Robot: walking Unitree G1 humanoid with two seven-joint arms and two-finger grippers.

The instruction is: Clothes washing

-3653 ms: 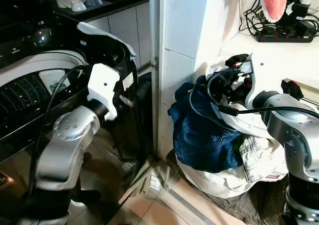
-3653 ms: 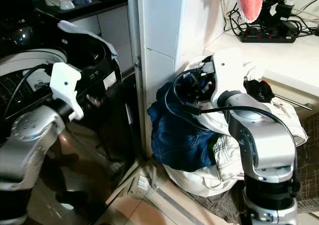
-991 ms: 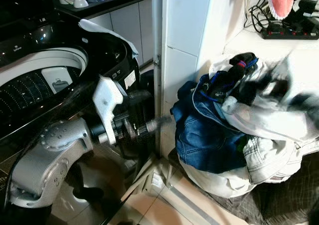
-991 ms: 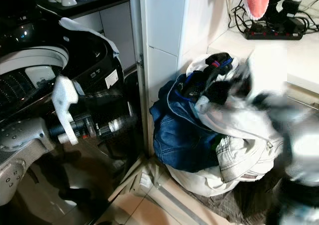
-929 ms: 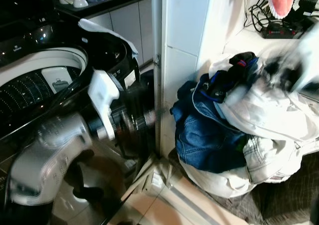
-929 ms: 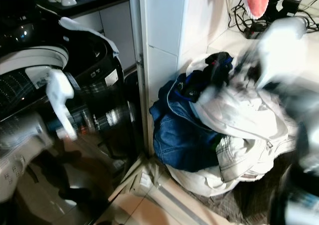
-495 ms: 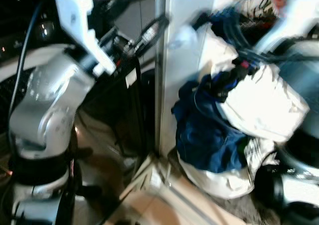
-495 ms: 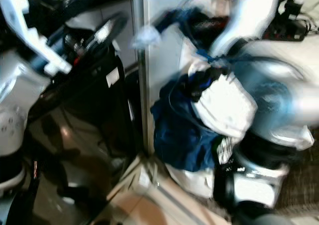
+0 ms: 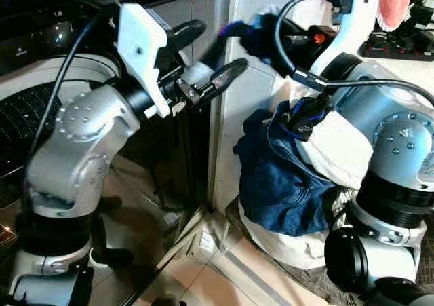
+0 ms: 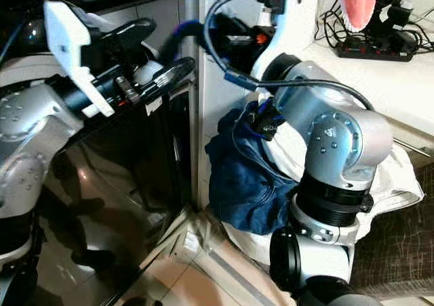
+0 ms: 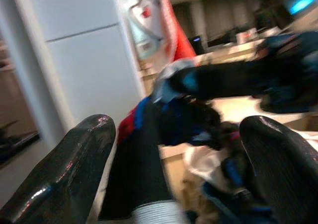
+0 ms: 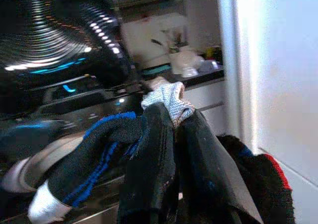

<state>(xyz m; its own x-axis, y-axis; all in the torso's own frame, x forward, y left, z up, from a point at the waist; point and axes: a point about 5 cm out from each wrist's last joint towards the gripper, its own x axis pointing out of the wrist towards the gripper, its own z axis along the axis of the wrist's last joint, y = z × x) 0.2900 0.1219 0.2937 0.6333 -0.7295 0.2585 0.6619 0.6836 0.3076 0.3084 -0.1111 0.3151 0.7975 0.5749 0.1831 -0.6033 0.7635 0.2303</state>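
Right gripper (image 12: pixel 171 134) raised high by the white pillar (image 9: pixel 234 150), fingers pressed together on a dark sock w/ blue stripes and a grey-white toe (image 12: pixel 107 149); sock bunched between the fingertips, draping off towards the washer side, a bit of red-edged dark fabric (image 12: pixel 263 184) behind the fingers. In the head views same sock (image 9: pixel 247 31) up at pillar height, well above the laundry pile.

Left gripper (image 9: pixel 203 62) lifted too, fingers (image 11: pixel 64 174) spread apart w/ the end of a dark sock between them, aimed across at the right gripper and the sock; close to it, touching or not – cannot tell. Through the left wrist cam, sock seen blurred in the gap between the two black fingers.

Below right arm: pile of clothes on the floor against the pillar – blue jeans (image 9: pixel 278 184) at front, white garments (image 9: pixel 339 150) over and under them, dark blue-trimmed item (image 9: pixel 305 119) on top. Right arm's silver elbow in front of the pile.

Left of pillar: black top-load washing machine (image 9: pixel 41 96), glossy front panel behind the left arm, drum opening partly seen. Counter to the right w/ power strip and tangled cables (image 10: pixel 376 48); pink-red cloth (image 10: pixel 359 1) hanging above it. Tiled floor below
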